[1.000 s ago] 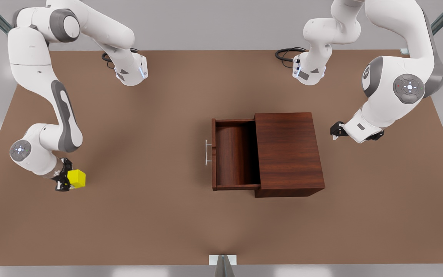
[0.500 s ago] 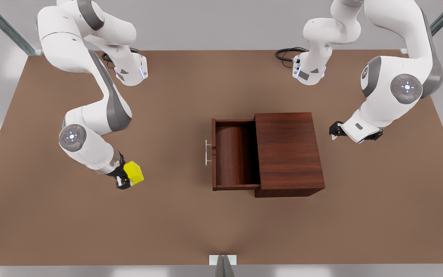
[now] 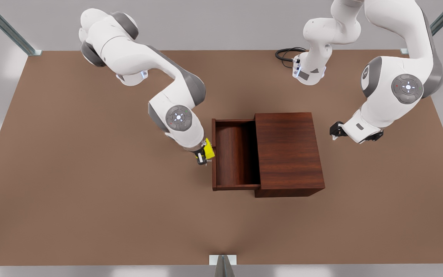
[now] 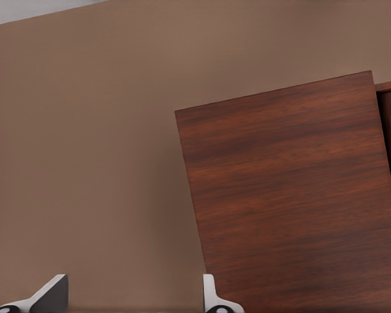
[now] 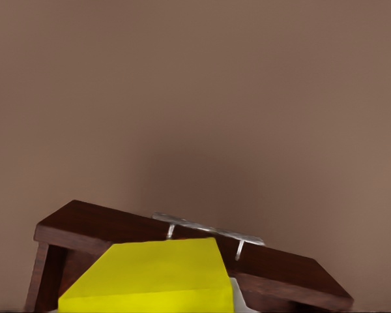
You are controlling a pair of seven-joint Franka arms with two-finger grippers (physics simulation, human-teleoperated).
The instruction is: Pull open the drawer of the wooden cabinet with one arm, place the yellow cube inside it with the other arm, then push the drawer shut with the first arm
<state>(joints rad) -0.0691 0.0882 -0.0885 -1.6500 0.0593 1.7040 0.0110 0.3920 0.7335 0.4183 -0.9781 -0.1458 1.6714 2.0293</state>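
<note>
Cube: yellow cube (image 3: pixel 209 148) clamped between the fingers of the right gripper (image 3: pixel 203 154), raised just outside the drawer's front panel; in the right wrist view the yellow cube (image 5: pixel 150 276) sits close before the camera, with the silver handle (image 5: pixel 207 230) beyond it
Right gripper: closed around the cube, at the end of the arm on the front view's left, touching or just beside the front edge of the drawer (image 3: pixel 233 154)
Drawer: pulled out of the wooden cabinet (image 3: pixel 288 153) toward the front view's left, its interior bare and dark
Left gripper: left gripper (image 3: pixel 335 130) hangs near the cabinet's side on the front view's right, apart from it; this arm waits; its fingertips (image 4: pixel 212 297) stand wide apart in the left wrist view, holding nothing, above the table beside the cabinet
Table: brown table (image 3: pixel 90 192) carries the cabinet near its middle
</note>
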